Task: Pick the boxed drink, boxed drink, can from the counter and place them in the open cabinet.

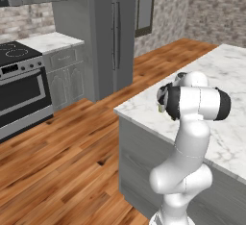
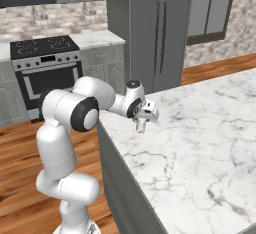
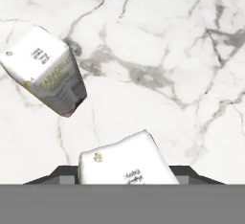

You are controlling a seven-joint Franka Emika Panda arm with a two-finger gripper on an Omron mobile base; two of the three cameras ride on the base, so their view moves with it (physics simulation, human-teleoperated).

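Fingers (image 2: 140,126) astride one boxed drink (image 3: 125,163) — counter (image 2: 200,143) below

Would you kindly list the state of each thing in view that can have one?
Near carton: upright on the counter, between the pincer's fingers.
Far carton: upright on the counter, untouched.
Pincer: lowered around the near carton; whether it grips yet is unclear.
Oven: door shut.
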